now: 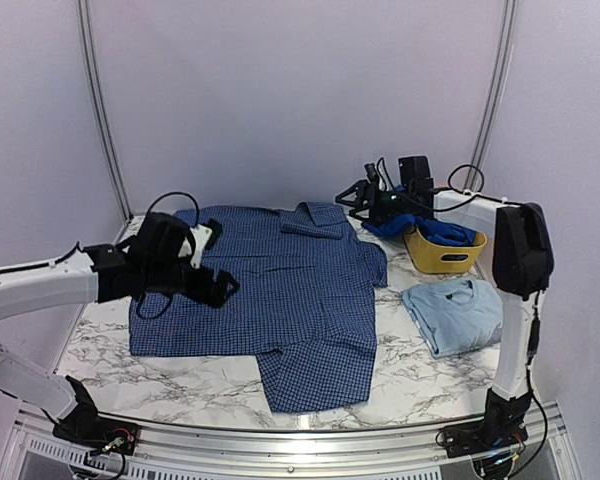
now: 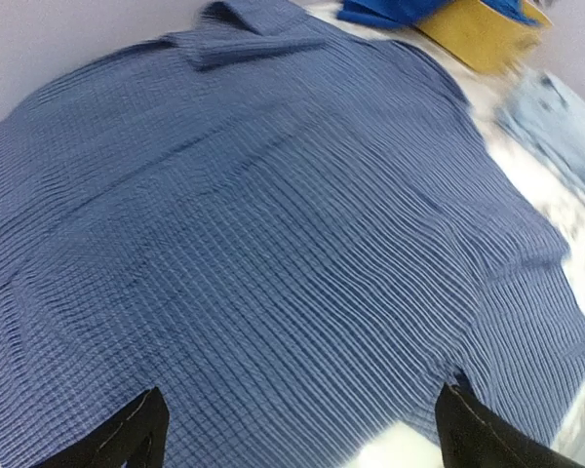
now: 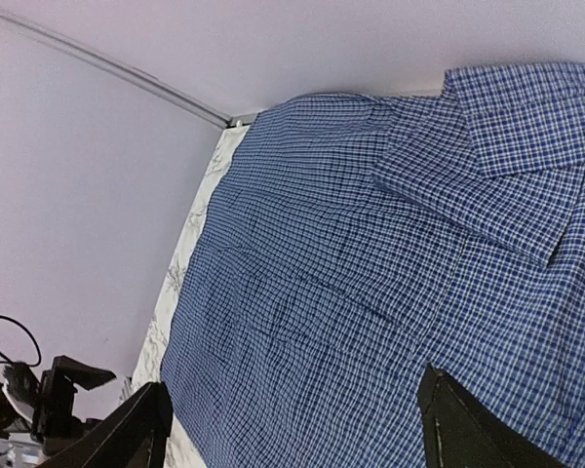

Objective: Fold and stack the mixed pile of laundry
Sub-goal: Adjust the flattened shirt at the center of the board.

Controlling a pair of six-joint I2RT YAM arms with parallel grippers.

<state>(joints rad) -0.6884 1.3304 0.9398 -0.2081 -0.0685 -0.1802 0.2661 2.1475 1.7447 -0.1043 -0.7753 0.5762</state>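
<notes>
A navy-and-white small-check shirt (image 1: 280,290) lies spread flat over the middle of the marble table, collar (image 1: 315,215) toward the right. My left gripper (image 1: 220,287) hovers over the shirt's left half, open and empty, with checked cloth (image 2: 273,224) filling its view and its fingertips (image 2: 127,439) wide apart. At the back right, near the collar, hangs my right gripper (image 1: 355,195), open with nothing between its fingertips (image 3: 458,419), looking down across the shirt (image 3: 370,253). A pale sky-blue T-shirt (image 1: 455,312) lies folded at the right. A royal-blue piece (image 1: 435,230) sits in the basket.
A small yellow plastic basket (image 1: 445,255) stands at the back right, just right of the shirt's collar, also in the left wrist view as a yellow basket (image 2: 478,34). Bare marble table (image 1: 160,375) shows along the near edge. White walls close the back and sides.
</notes>
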